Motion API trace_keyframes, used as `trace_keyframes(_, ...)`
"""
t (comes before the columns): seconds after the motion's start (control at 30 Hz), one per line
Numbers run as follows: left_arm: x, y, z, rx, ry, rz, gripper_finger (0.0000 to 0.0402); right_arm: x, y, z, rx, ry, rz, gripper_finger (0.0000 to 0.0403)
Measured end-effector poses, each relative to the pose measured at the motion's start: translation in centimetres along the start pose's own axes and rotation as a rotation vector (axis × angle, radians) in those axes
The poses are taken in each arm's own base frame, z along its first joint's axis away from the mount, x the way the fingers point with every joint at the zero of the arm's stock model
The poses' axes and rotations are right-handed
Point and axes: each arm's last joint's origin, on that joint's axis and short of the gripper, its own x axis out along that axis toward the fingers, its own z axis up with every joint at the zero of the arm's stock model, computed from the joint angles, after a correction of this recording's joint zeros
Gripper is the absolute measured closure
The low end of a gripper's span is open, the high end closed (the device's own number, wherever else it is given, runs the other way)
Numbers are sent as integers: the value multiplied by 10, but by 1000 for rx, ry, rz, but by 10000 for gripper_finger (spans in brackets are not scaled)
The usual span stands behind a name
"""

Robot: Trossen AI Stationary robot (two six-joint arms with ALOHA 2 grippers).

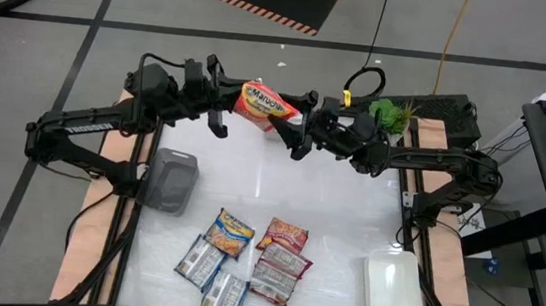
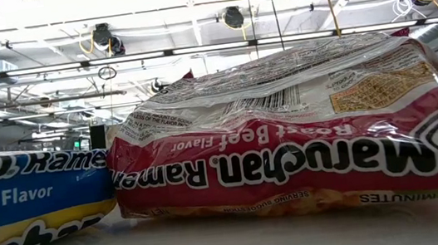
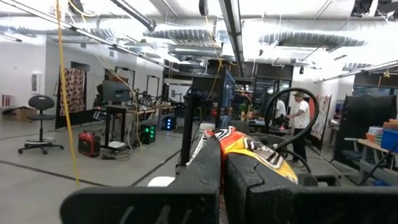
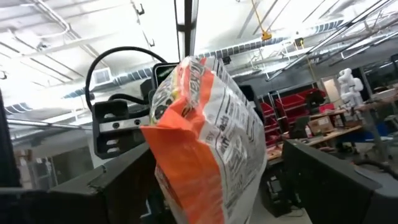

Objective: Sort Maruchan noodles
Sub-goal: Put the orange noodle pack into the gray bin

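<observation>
Above the counter's far edge, the left pincer (image 1: 226,96) pinches the orange packet (image 1: 261,103) while the right pincer (image 1: 294,127) gapes wide around it, so a careless handover could drop it.

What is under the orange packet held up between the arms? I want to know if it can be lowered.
Beneath the orange packet, clamped by the left gripper, only bare white table shows. The patch directly under it is clear.

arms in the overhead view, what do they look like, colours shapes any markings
Both arms are black, built of slim jointed segments with bulkier housings near the wrists. The left arm carries small white lettering along its long link. The right arm matches it. Each ends in a black two-fingered hand, left, right.
</observation>
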Motion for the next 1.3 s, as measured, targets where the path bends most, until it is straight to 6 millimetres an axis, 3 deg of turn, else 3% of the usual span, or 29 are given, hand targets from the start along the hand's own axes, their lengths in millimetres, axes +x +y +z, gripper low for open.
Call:
trace_keyframes(0.27, 3, -1, -4, -6, 8, -8, 401, 2, 0, -4, 85, -22, 37, 76)
trace_keyframes(0.67, 4, -12, -8, -15, 38, -36, 401, 2, 3, -2, 87, -22, 100, 212)
trace_keyframes(0.83, 4, -12, -8, -18, 37, -33, 394, 2, 3, -2, 87, -22, 101, 245)
trace_keyframes(1.03, 2, -12, -6, -57, 35, -35, 333, 2, 3, -2, 87, -23, 101, 247)
trace_keyframes(1.3, -9, 0, 1, -145, 66, 31, 187, 2, 2, -2, 95, -28, 69, 251)
